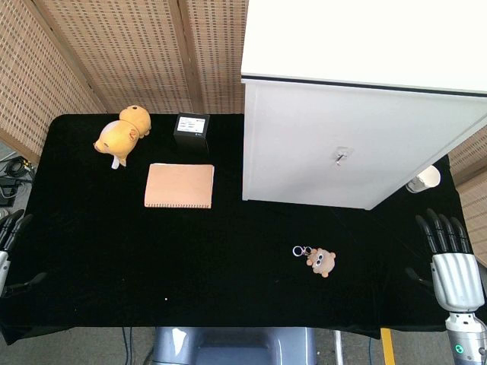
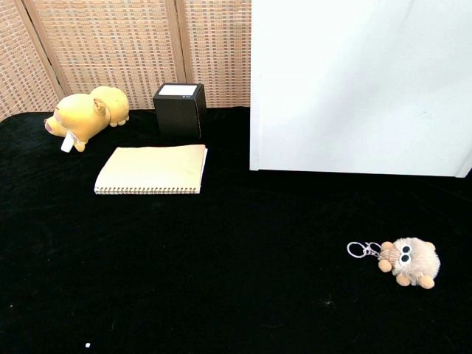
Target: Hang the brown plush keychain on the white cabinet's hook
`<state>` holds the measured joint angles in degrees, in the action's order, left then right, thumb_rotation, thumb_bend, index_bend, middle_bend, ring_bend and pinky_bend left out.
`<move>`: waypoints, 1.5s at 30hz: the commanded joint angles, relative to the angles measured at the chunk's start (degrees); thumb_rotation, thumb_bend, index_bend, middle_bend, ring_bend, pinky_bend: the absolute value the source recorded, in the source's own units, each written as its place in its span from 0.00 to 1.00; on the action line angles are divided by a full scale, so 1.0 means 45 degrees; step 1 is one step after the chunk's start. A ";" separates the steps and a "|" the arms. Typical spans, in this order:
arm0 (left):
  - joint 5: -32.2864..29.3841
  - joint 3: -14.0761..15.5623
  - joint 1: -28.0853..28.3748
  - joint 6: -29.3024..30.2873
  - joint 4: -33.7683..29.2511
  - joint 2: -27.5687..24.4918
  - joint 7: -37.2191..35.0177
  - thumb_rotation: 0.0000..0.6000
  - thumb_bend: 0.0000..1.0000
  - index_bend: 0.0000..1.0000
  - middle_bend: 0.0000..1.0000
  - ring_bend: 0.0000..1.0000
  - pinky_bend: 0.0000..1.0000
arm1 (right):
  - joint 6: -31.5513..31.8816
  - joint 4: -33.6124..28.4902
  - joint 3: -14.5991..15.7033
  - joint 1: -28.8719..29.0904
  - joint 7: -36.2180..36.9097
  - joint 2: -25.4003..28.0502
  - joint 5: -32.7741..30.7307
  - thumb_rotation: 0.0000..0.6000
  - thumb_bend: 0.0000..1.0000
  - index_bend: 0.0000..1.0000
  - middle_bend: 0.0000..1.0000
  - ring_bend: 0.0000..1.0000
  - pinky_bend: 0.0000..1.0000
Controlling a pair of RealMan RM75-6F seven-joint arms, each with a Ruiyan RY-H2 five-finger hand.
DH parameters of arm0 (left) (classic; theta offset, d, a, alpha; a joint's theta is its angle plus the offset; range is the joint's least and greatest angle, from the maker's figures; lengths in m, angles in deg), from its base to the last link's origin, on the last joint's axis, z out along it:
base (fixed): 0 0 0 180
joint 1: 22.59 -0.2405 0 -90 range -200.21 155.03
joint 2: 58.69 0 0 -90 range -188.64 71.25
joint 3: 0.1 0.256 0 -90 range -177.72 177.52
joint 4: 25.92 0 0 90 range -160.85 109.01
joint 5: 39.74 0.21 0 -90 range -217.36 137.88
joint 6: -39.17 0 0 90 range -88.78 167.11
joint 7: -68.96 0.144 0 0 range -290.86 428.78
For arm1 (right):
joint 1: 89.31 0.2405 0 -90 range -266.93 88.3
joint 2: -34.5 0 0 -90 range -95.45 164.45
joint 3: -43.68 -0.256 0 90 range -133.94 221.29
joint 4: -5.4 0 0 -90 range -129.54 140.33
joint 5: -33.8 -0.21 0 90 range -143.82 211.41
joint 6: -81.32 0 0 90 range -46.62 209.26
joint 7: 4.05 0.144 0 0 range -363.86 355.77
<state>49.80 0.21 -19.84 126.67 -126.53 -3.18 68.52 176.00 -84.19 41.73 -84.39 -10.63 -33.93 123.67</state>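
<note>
The brown plush keychain [image 1: 322, 261] lies on the black table, its metal ring [image 1: 299, 250] pointing left; the chest view shows the keychain [image 2: 410, 260] at the lower right. The white cabinet [image 1: 358, 144] stands at the back right, with a small hook [image 1: 342, 157] on its front face. My right hand [image 1: 448, 251] hovers at the table's right edge, fingers spread and holding nothing, well right of the keychain. My left hand [image 1: 11, 232] shows only partly at the left edge, fingers apart and empty. Neither hand appears in the chest view.
A yellow plush animal [image 1: 122, 135] lies at the back left, a black box [image 1: 192, 129] beside it, and a tan spiral notebook [image 1: 179, 185] in front of them. A white object [image 1: 424, 179] sits right of the cabinet.
</note>
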 commanded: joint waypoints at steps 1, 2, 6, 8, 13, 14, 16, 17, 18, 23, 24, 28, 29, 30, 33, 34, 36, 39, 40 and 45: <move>-0.0004 -0.0011 0.0001 -0.0007 0.0011 -0.0011 -0.0035 1.00 0.00 0.00 0.00 0.00 0.00 | -0.0043 -0.0010 -0.0021 -0.0026 -0.0043 0.0002 0.0034 1.00 0.00 0.00 0.00 0.00 0.00; -0.0017 -0.0015 0.0011 -0.0036 0.0008 -0.0025 -0.0049 1.00 0.00 0.00 0.00 0.00 0.00 | -0.0091 0.0010 -0.0017 -0.0032 -0.0089 -0.0007 0.0052 1.00 0.00 0.00 0.00 0.00 0.00; -0.0024 -0.0044 0.0041 -0.0075 -0.0026 -0.0031 -0.0069 1.00 0.00 0.00 0.00 0.00 0.00 | -0.0428 0.0136 0.0034 0.0079 -0.0207 -0.0150 0.0201 1.00 0.00 0.00 0.02 0.00 0.00; -0.0060 -0.0058 0.0089 -0.0174 0.0005 0.0010 -0.0003 1.00 0.00 0.00 0.00 0.00 0.00 | -0.0888 0.0331 0.0003 0.0440 -0.0289 -0.0319 0.0461 1.00 0.00 0.00 0.22 0.18 0.03; -0.0261 -0.0128 0.0226 -0.0456 0.0043 0.0119 0.0153 1.00 0.00 0.00 0.00 0.00 0.00 | -0.3012 0.0107 0.0016 0.1757 -0.0356 -0.0382 0.0815 1.00 0.03 0.07 0.70 0.68 0.74; -0.0296 -0.0150 0.0256 -0.0500 0.0053 0.0141 0.0153 1.00 0.00 0.00 0.00 0.00 0.00 | -0.3631 -0.0094 0.0004 0.2095 -0.0329 -0.0333 0.0769 1.00 0.06 0.11 0.76 0.73 0.85; -0.0416 -0.0223 0.0327 -0.0602 0.0077 0.0196 0.0143 1.00 0.00 0.00 0.00 0.00 0.00 | -0.5029 -0.0575 -0.0079 0.2844 -0.0321 -0.0237 0.0514 1.00 0.10 0.18 0.82 0.79 0.95; -0.0542 -0.0299 0.0394 -0.0687 0.0120 0.0264 0.0198 1.00 0.00 0.00 0.00 0.00 0.00 | -0.6462 -0.0917 -0.0220 0.3582 -0.0500 -0.0145 0.0076 1.00 0.11 0.22 0.83 0.81 0.98; -0.0590 -0.0332 0.0423 -0.0718 0.0149 0.0303 0.0259 1.00 0.00 0.00 0.00 0.00 0.00 | -0.7217 -0.1077 -0.0358 0.3974 -0.0706 -0.0083 -0.0299 1.00 0.12 0.24 0.84 0.82 0.99; -0.0785 -0.0425 0.0480 -0.0788 0.0255 0.0438 0.0411 1.00 0.00 0.00 0.00 0.00 0.00 | -0.9669 -0.1070 -0.1011 0.5478 -0.1967 -0.0638 -0.2119 1.00 0.20 0.35 0.86 0.84 1.00; -0.0842 -0.0439 0.0498 -0.0835 0.0274 0.0449 0.0411 1.00 0.00 0.00 0.00 0.00 0.00 | -0.9957 -0.0989 -0.1104 0.5679 -0.2073 -0.0816 -0.2436 1.00 0.22 0.38 0.87 0.84 1.00; -0.1052 -0.0494 0.0577 -0.1023 0.0324 0.0487 0.0448 1.00 0.00 0.00 0.00 0.00 0.00 | -1.0715 -0.0616 -0.1314 0.6286 -0.2417 -0.1439 -0.3371 1.00 0.31 0.45 0.88 0.86 1.00; -0.1102 -0.0509 0.0596 -0.1061 0.0336 0.0505 0.0472 1.00 0.00 0.00 0.00 0.00 0.00 | -1.0895 -0.0481 -0.1356 0.6442 -0.2511 -0.1623 -0.3627 1.00 0.33 0.45 0.88 0.86 1.00; -0.1138 -0.0525 0.0614 -0.1086 0.0352 0.0527 0.0520 1.00 0.00 0.00 0.00 0.00 0.00 | -1.1059 -0.0325 -0.1390 0.6595 -0.2605 -0.1813 -0.3864 1.00 0.34 0.45 0.88 0.86 1.00; -0.1201 -0.0550 0.0675 -0.1171 0.0392 0.0596 0.0660 1.00 0.00 0.00 0.00 0.00 0.00 | -1.1592 0.0469 -0.1444 0.7118 -0.2901 -0.2600 -0.4531 1.00 0.40 0.45 0.88 0.86 1.00; -0.1239 -0.0555 0.0681 -0.1190 0.0398 0.0612 0.0688 1.00 0.00 0.00 0.00 0.00 0.00 | -1.1691 0.0662 -0.1434 0.7262 -0.2997 -0.2832 -0.4725 1.00 0.41 0.45 0.88 0.86 1.00; -0.1311 -0.0574 0.0705 -0.1238 0.0413 0.0642 0.0734 1.00 0.00 0.00 0.00 0.00 0.00 | -1.1799 0.0958 -0.1449 0.7486 -0.3101 -0.3216 -0.5048 1.00 0.43 0.47 0.88 0.86 1.00; -0.1396 -0.0587 0.0753 -0.1341 0.0418 0.0677 0.0764 1.00 0.00 0.00 0.00 0.00 0.00 | -1.1900 0.1393 -0.1396 0.7770 -0.3295 -0.3693 -0.5361 1.00 0.49 0.49 0.88 0.86 1.00; -0.1409 -0.0593 0.0764 -0.1355 0.0421 0.0685 0.0774 1.00 0.00 0.00 0.00 0.00 0.00 | -1.1923 0.1537 -0.1365 0.7853 -0.3386 -0.3832 -0.5445 1.00 0.50 0.49 0.88 0.86 1.00; -0.1456 -0.0607 0.0774 -0.1359 0.0437 0.0696 0.0774 1.00 0.00 0.00 0.00 0.00 0.00 | -1.1953 0.2177 -0.1111 0.8164 -0.3787 -0.4468 -0.5789 1.00 0.51 0.49 0.88 0.86 1.00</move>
<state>43.24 -2.52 -16.35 120.55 -124.57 -0.05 72.00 122.28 -75.25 36.26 -48.18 -27.02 -53.23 98.09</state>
